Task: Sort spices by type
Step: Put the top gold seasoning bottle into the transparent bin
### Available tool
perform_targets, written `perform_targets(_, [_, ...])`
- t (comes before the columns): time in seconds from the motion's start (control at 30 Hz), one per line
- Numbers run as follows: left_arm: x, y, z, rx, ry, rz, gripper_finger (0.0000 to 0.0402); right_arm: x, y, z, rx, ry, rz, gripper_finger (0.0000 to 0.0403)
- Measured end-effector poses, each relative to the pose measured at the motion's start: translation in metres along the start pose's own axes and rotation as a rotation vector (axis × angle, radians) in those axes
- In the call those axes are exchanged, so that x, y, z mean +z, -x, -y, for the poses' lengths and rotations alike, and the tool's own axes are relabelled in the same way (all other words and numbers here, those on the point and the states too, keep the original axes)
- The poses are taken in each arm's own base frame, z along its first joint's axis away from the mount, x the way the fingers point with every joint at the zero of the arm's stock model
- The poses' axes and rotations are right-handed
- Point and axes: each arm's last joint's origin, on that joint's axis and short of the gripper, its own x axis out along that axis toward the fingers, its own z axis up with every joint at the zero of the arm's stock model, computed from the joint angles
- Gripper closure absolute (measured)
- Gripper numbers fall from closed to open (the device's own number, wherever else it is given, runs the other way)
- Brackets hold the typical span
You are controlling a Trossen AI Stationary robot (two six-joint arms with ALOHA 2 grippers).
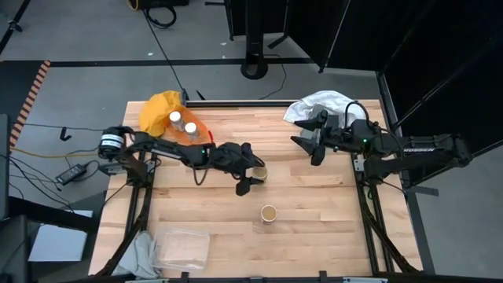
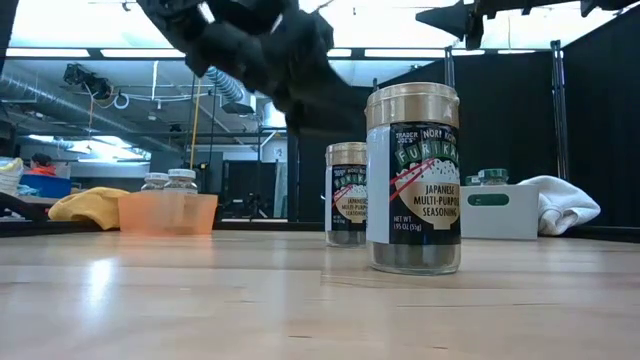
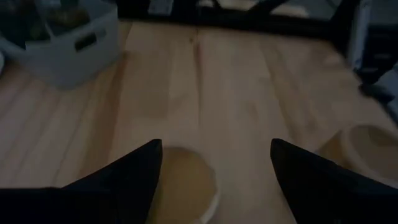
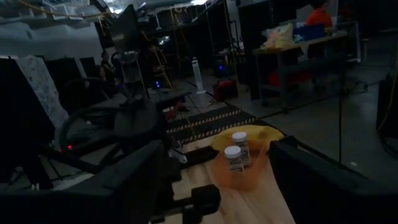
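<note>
You are hovering the spread left gripper (image 1: 253,178) over a tan-lidded cylindrical spice jar (image 1: 258,173), so lowering and pinching it likely comes next, while the spread right gripper (image 1: 308,138) is waiting near the white cloth.

The view from above is evenly lit, and the wooden table (image 1: 314,196) looks bright and clear. In the low view, the ceiling lights (image 2: 400,30) glow so white they wash out, and the table shines under them. The near jar (image 2: 413,180) is sharp; the arm above it is a dark blur. Both wrist views are dim. The tan lid (image 3: 183,183) there is fuzzy.
</note>
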Motion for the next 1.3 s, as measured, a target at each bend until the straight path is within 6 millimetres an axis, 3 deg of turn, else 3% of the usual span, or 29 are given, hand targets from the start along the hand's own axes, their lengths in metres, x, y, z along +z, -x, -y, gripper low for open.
perform_targets(0.13, [-0.008,-0.009,-0.003,0.072,0.001,-0.015,0.0096,-0.002,0.0,0.0,-0.003,-0.022,-0.017,0.0105])
perform_targets(0.8, [-0.015,-0.015,-0.009,0.209,-0.052,-0.052,0.0096,-0.002,0.0,0.0,-0.001,-0.045,-0.026,0.0106])
perform_targets(1.3, [-0.019,-0.015,-0.008,0.214,-0.048,-0.075,0.0096,-0.004,0.0,0.001,-0.004,-0.051,-0.04,0.0109])
